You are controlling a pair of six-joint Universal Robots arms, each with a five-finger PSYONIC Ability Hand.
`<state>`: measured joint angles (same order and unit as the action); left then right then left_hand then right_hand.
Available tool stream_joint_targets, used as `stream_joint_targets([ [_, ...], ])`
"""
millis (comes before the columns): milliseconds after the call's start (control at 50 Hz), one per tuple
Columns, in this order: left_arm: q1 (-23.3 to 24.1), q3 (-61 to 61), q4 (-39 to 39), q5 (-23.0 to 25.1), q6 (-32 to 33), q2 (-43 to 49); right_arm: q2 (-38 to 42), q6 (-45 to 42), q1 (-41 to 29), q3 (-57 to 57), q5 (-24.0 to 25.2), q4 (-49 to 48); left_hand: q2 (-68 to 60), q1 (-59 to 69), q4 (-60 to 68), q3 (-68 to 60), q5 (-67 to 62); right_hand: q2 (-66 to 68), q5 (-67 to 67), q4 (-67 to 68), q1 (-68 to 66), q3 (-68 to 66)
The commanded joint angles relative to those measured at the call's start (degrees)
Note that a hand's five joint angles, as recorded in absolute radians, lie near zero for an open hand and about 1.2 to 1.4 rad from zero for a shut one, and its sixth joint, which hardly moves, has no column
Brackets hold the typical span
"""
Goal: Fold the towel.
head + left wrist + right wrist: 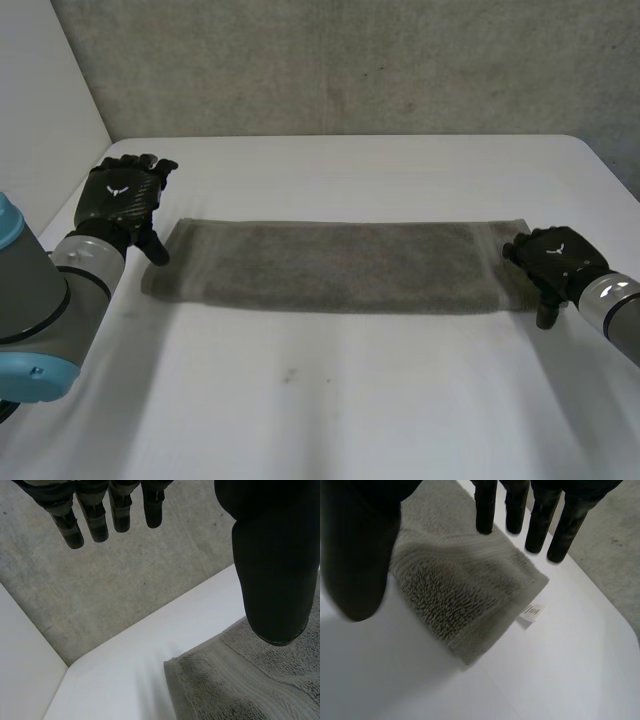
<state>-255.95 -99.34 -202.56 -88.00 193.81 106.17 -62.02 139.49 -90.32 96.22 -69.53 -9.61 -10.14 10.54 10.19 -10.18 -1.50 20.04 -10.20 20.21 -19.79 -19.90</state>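
Left hand and right hand hover spread and empty at opposite ends of the grey towel. I judge this pre-grasp; next, pinch one end's corners.

We find no word or number that we can read. In the right wrist view a small white tag sticks out from under the corner of the towel onto the table. It bears a few grey marks, too faint for us to make out. In the head view we see a small white emblem, a winged shape without letters, on the back of the left hand at the frame's left, and a like one on the right hand at its right.
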Motion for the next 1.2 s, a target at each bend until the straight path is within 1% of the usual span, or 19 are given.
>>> stream_joint_targets([
  [20, 0.10, 0.29, 0.06, 0.03, -0.01, 0.18, 3.75, -0.36, 0.06, -1.91, 0.27, -1.37, -0.92, 0.52, 0.86, -0.87, 0.45, 14.56, -14.40, 14.39, -14.81, -14.70],
  [100, 0.01, 0.29, 0.06, 0.03, -0.01, 0.18, 4.54, -0.45, 0.15, -2.97, 0.18, -1.55, -0.92, 0.52, 0.86, -0.87, 0.45, 34.40, -34.24, 34.23, -34.65, -34.54],
  [180, 0.01, 0.29, 0.06, 0.03, -0.01, 0.18, 5.42, -0.45, 0.15, -4.11, 0.01, -1.46, -0.75, 0.35, 0.69, -0.71, 0.61, 45.05, -44.89, 44.88, -45.30, -45.19],
  [200, 0.01, 0.29, 0.06, 0.03, -0.01, 0.18, 5.86, -0.36, 0.23, -4.81, -0.17, -1.37, -0.75, 0.35, 0.69, -0.71, 0.61, 59.54, -59.38, 59.37, -59.79, -59.68],
  [340, 0.10, 0.20, 0.06, 0.03, -0.01, 0.18, 5.25, -1.06, 3.66, -5.87, -1.31, -0.93, -0.75, 0.35, 0.69, -0.71, 0.61, 59.96, -59.80, 59.79, -60.21, -60.10],
  [540, 0.02, 0.11, 0.06, 0.03, -0.01, -0.09, 3.84, -13.88, 16.13, -9.72, -2.71, 2.39, -0.75, 0.35, 0.69, -0.71, 0.61, 59.96, -59.80, 59.79, -60.21, -60.10],
  [660, 0.01, -0.15, 0.14, 0.03, -0.01, -0.35, 3.14, -15.48, 16.32, -15.19, -5.53, 6.63, -0.75, 0.35, 0.69, -0.71, 0.61, 59.96, -59.80, 59.79, -60.21, -60.10],
  [720, -0.07, -0.59, 0.14, 0.03, -0.01, -1.32, 1.29, -13.63, 11.66, -18.44, -6.41, 8.38, -0.58, 0.18, 0.52, -0.54, 0.78, 59.96, -59.80, 59.79, -60.21, -60.10],
  [760, -0.07, -0.59, 0.14, 0.03, -0.01, -2.10, -0.46, -9.52, 2.39, -22.20, -6.85, 8.38, -0.58, 0.18, 0.52, -0.54, 0.78, 59.96, -59.80, 59.79, -60.21, -60.10],
  [820, -0.07, -0.59, 0.14, 0.03, -0.01, -2.46, -0.47, -7.30, -2.23, -24.33, -7.38, 8.30, -0.58, 0.18, 0.52, -0.54, 0.78, 59.96, -59.80, 59.79, -60.21, -60.10],
  [860, 0.01, -0.59, 0.14, 0.03, -0.01, -3.07, 0.23, -4.68, -11.58, -27.39, -8.95, 8.12, -0.41, 0.01, 0.36, -0.37, 0.95, 59.96, -59.80, 59.79, -60.21, -60.10],
  [880, 0.01, -0.59, 0.14, 0.03, -0.01, -3.08, 0.24, -4.67, -11.63, -27.40, -8.96, 8.12, -0.41, 0.01, 0.36, -0.37, 0.95, 59.96, -59.80, 59.79, -60.21, -60.10],
  [920, 0.28, -0.59, 0.14, 0.02, -0.10, -3.42, 2.59, -5.01, -22.56, -30.20, -10.45, 7.77, -0.41, 0.01, 0.36, -0.37, 0.95, 59.96, -59.80, 59.79, -60.21, -60.10],
  [940, 0.28, -0.59, 0.14, 0.03, -0.10, -3.43, 2.61, -5.02, -22.62, -30.22, -10.45, 7.77, -0.41, 0.01, 0.36, -0.37, 0.95, 59.96, -59.80, 59.79, -60.21, -60.10],
  [960, 0.36, -0.59, 0.14, -0.06, -0.10, -3.51, 4.70, -5.19, -28.01, -31.61, -10.54, 7.16, -0.41, 0.01, 0.36, -0.37, 0.95, 59.96, -59.80, 59.79, -60.21, -60.10],
  [980, 0.54, -0.68, 0.14, -0.06, -0.10, -3.51, 4.72, -5.19, -28.07, -31.62, -10.54, 7.15, -0.41, 0.01, 0.36, -0.37, 0.95, 59.96, -59.80, 59.79, -60.21, -60.10],
  [1020, 0.63, -0.77, 0.14, -0.06, -0.10, -3.51, 8.48, -5.28, -36.12, -33.11, -10.63, 6.10, -0.41, 0.01, 0.36, -0.37, 0.95, 59.96, -59.80, 59.79, -60.21, -60.10],
  [1140, 0.72, -1.21, 0.06, -0.06, -0.01, -3.51, 15.77, -7.91, -45.19, -33.12, -10.37, 5.92, -0.41, 0.01, 0.36, -0.37, 0.95, 59.96, -59.80, 59.79, -60.21, -60.10],
  [1200, 0.72, -1.30, 0.06, -0.06, -0.01, -3.51, 17.38, -9.50, -46.44, -33.12, -10.37, 5.83, -0.41, 0.01, 0.36, -0.37, 0.95, 59.96, -59.80, 59.79, -60.21, -60.10],
])
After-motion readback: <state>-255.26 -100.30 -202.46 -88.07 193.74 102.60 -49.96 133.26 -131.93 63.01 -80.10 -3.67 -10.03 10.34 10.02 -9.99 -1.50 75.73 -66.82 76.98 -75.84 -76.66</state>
